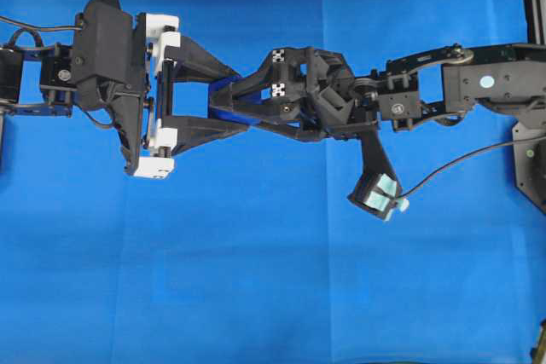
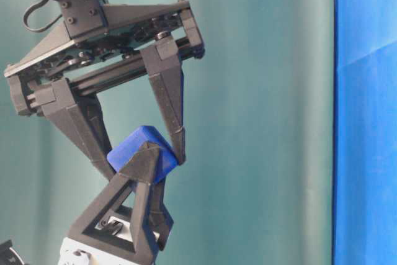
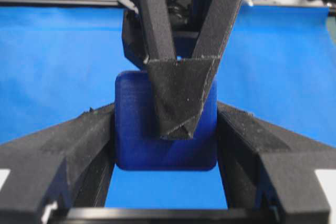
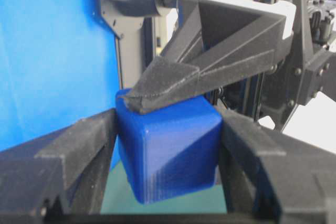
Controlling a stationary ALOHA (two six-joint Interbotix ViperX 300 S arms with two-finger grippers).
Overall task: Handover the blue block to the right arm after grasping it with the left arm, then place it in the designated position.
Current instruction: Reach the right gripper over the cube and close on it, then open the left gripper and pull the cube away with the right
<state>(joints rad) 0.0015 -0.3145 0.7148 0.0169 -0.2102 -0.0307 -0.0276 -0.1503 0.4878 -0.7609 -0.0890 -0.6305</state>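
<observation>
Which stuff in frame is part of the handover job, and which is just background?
Job:
small dark-blue cube
left gripper with white brackets, gripping the cube
right gripper with checkered tags, also closed on it

Background:
blue cloth
teal backdrop

No words, numbers or brand names can be read in any view. The only printed signs are two small black-and-white checkered tags on the right arm's gripper, seen from overhead: one sits at about 12 o'clock of the other, both on the casing near the base of its fingers, and neither carries legible characters. A pale round sticker lies on the right arm's upper link toward 3 o'clock of the frame; it is blank as far as can be told.
</observation>
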